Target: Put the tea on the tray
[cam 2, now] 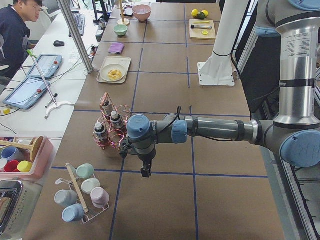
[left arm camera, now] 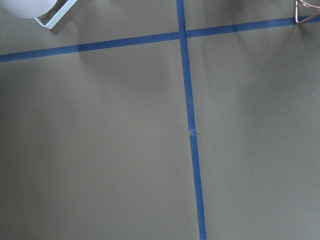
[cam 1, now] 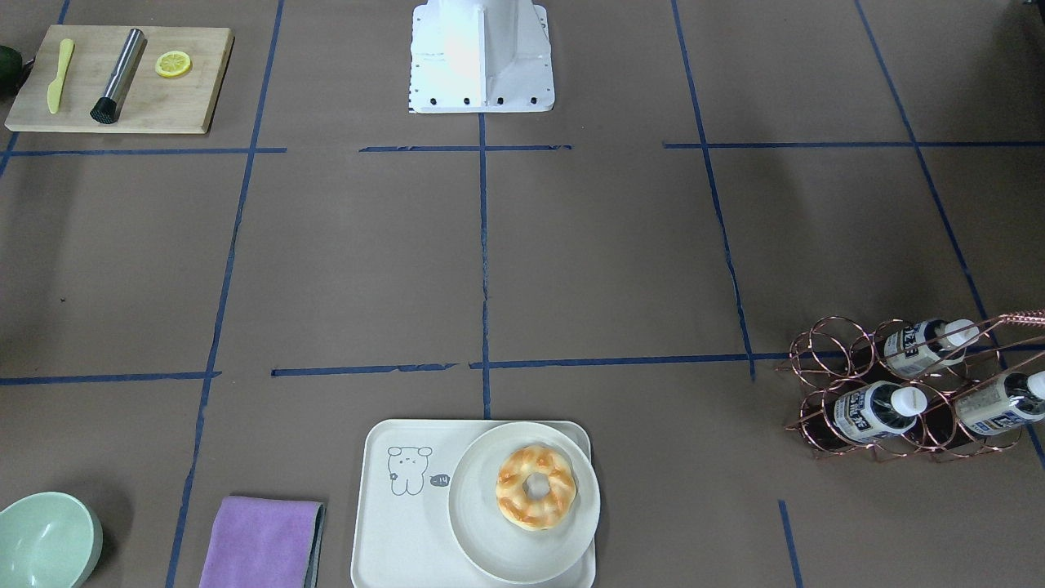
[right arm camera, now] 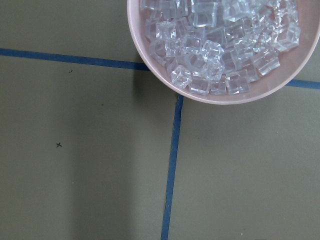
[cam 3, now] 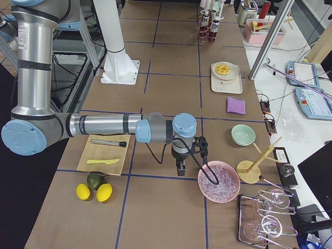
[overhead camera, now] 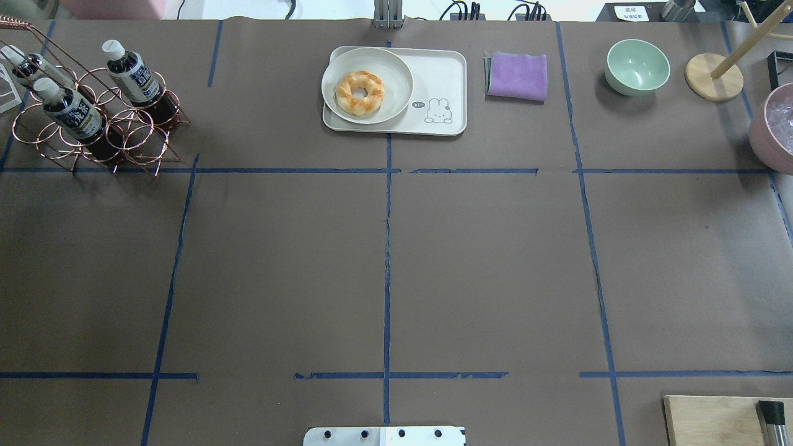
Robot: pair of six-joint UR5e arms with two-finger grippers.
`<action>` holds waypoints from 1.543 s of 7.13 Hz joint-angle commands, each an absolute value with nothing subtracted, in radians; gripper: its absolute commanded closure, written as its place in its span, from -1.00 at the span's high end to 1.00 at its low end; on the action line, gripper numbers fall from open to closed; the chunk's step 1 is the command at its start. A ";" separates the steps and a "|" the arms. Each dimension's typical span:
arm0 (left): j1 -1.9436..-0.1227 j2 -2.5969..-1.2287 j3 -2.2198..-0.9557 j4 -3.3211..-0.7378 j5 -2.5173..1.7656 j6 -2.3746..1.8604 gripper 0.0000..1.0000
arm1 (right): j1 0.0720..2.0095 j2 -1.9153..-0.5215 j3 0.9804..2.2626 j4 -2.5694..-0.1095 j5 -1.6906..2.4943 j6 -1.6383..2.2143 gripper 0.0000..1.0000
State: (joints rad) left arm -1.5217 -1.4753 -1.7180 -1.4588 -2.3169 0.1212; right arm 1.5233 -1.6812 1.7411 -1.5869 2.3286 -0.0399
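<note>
grippers: left gripper (cam 2: pixel 145 173), right gripper (cam 3: pixel 179 171) – both empty, whether open or closed cannot be told | tea (overhead camera: pixel 135 77) sits in wire rack (overhead camera: pixel 141 137) | risk: bottle may snag the wire on pull-out, or crowd the plate (overhead camera: pixel 396 68) on the tray (overhead camera: pixel 441 74)

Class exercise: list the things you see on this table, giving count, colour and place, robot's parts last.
tea bottles: three, dark brown, in the rack
rack: one, copper wire, robot's far left
tray: one, cream, far middle
plate: one, cream, on the tray
doughnut: one, golden, on the plate
cloth: one, purple, beside the tray
bowl: one, pale green, past the cloth
cutting board: one, wooden, robot's near right
knife, metal cylinder, lemon slice: one each, yellow, silver, yellow, on the board
ice bowl: one, pink, right end
lemons: two, yellow, beside the board
left gripper: one, dark, near the rack
right gripper: one, dark, near the ice bowl
</note>
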 commanded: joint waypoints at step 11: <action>-1.376 -1.505 -1.847 -2.053 -2.209 -0.406 1.00 | 1.522 -1.680 1.740 -1.588 2.330 -0.040 1.00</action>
